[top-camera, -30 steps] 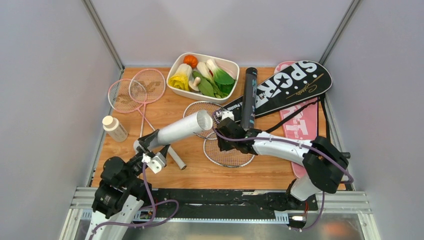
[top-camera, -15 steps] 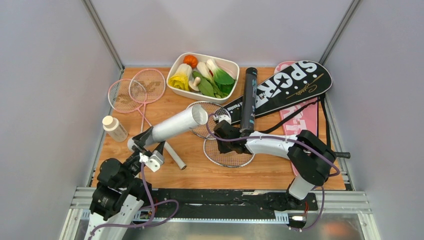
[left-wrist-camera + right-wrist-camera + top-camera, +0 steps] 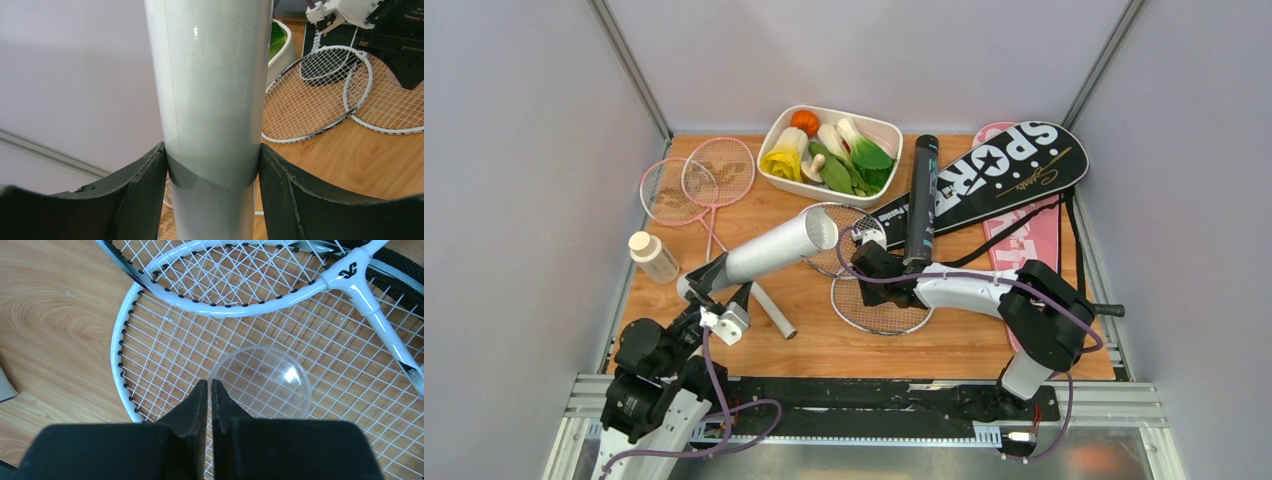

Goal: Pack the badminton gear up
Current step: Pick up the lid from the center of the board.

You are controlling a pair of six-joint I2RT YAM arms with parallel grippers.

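Note:
My left gripper [image 3: 714,285] is shut around the lower end of the long white tube [image 3: 779,250], holding it tilted up off the table with its open mouth toward the centre. In the left wrist view both pads [image 3: 150,185] press the white tube [image 3: 212,90]. Two silver racquets [image 3: 879,305] lie overlapped mid-table. My right gripper [image 3: 864,262] is low over their strings. In the right wrist view it [image 3: 210,385] is pinched to a thin slit on the rim of a clear round lid [image 3: 265,385], which rests on the strings.
A black tube [image 3: 921,195] lies across the black "SPORT" cover [image 3: 994,170], with the pink cover [image 3: 1034,245] beside it at right. Pink racquets [image 3: 694,180] lie at back left. A white tray [image 3: 844,112] of toy vegetables stands at the back, a small bottle [image 3: 654,257] at left.
The right gripper came down over the racquet strings and closed its fingers down to a slit at the clear lid. The left arm drew the white tube slightly left and back.

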